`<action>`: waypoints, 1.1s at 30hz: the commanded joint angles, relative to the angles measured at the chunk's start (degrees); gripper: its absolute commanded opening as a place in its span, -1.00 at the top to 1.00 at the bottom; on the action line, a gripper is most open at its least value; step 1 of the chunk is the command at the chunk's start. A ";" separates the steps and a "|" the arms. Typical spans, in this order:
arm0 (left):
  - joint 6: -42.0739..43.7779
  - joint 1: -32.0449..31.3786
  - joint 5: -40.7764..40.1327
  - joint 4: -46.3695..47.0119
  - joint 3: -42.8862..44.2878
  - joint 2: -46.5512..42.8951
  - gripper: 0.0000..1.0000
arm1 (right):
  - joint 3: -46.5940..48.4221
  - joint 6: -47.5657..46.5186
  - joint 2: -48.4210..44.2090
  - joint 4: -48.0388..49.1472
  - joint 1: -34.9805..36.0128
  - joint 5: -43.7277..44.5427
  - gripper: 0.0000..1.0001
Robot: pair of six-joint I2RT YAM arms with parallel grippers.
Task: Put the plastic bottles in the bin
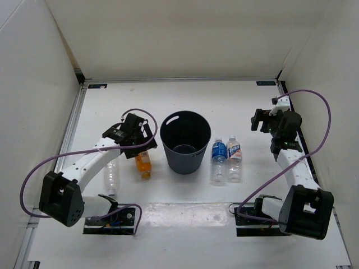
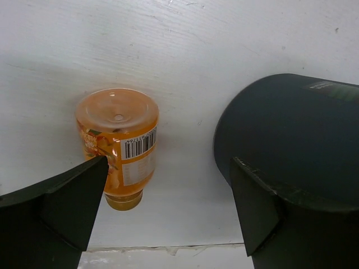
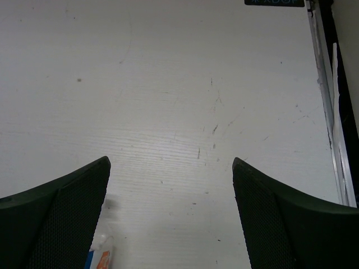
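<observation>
The left gripper [image 2: 168, 162] is held above the orange bottle [image 2: 118, 147] with its jaws wide apart and nothing between them. The bottle is laid on its side on the table [image 2: 185, 50], just left of the bin [image 2: 291, 129], its cap turned toward the near edge. The step in hand is judged to be the pick of this bottle. In the left wrist view it is seen off-centre, close to the finger away from the bin, while the other finger is seen against the bin's side. The gripper should therefore be shifted toward the left edge before being lowered, lest the bin be struck or the bottle be nudged and rolled. The jaws are best closed across the round body, not the cap. The right gripper [image 1: 257, 120] is likewise spread and empty, toward the right edge. The blue-labelled bottle [image 1: 219, 159] and the white-and-blue-labelled bottle [image 1: 234, 158] are set side by side just right of the bin. A clear bottle [image 1: 112, 178] is partly hidden under the left arm. No bottle is seen inside the bin.
</observation>
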 commanded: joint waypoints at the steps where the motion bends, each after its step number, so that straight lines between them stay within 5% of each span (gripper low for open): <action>1: -2.05 -0.41 -1.09 -0.85 -0.52 0.00 -1.00 | 3.56 -1.92 1.17 -1.41 -0.89 -2.77 -0.81; 33: -0.29 2.14 6.47 0.12 1.42 13.72 -0.98 | 6.65 -1.31 5.04 -5.46 -1.33 -3.39 -0.81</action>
